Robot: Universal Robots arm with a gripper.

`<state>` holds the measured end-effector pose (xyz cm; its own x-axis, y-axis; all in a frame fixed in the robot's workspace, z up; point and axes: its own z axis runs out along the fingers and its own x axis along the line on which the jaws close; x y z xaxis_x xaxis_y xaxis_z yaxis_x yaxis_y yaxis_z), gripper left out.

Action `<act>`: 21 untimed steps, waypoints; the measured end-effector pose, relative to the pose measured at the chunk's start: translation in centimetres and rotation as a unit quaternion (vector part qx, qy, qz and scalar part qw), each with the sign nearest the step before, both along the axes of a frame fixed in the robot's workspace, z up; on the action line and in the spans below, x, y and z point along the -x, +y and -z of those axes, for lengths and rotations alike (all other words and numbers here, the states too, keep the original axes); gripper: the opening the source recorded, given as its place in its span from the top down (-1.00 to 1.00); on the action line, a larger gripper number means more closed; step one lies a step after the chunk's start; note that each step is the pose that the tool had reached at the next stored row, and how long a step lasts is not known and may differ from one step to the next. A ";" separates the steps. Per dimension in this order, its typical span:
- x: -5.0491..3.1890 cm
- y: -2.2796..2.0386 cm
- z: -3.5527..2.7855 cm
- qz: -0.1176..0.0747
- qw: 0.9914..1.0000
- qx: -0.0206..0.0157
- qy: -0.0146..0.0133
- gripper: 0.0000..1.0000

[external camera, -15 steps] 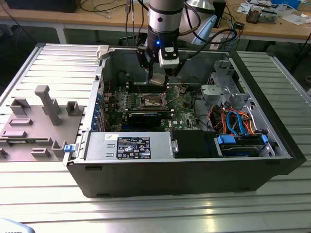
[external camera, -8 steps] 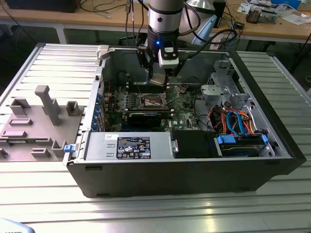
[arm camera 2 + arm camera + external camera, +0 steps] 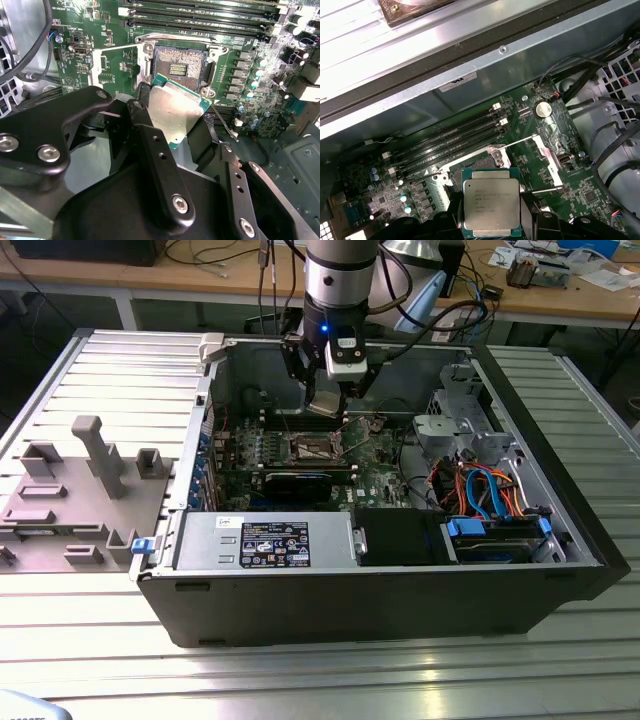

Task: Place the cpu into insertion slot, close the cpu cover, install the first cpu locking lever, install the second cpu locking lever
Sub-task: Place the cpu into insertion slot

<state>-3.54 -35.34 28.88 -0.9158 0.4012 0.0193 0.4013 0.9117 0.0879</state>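
On a ribbed aluminium bench (image 3: pixel 300 680), a grey moulded fixture plate (image 3: pixel 70 490) lies at the exterior view's left, beside an open dark steel computer case (image 3: pixel 400 590). Over its green motherboard (image 3: pixel 380 475), the black metal gripper (image 3: pixel 325 405) pinches the cpu (image 3: pixel 175 112), a flat square chip with a matt silver lid and green edge. The chip is held above the dark, silver-rimmed insertion slot (image 3: pixel 180 65).

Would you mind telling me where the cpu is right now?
In the second wrist view the cpu is held in the gripper, hovering over the empty insertion slot of the green motherboard, near the long memory slots.
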 end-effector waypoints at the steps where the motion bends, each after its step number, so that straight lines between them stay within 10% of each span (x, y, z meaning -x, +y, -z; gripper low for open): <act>1: 0.00 0.00 0.00 0.001 1.000 0.000 0.000 -0.09; 21: 0.00 0.00 0.05 0.014 1.000 0.000 0.000 -0.09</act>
<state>-3.54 -35.33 28.83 -0.9038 0.4275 0.0193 0.4275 0.8997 0.0879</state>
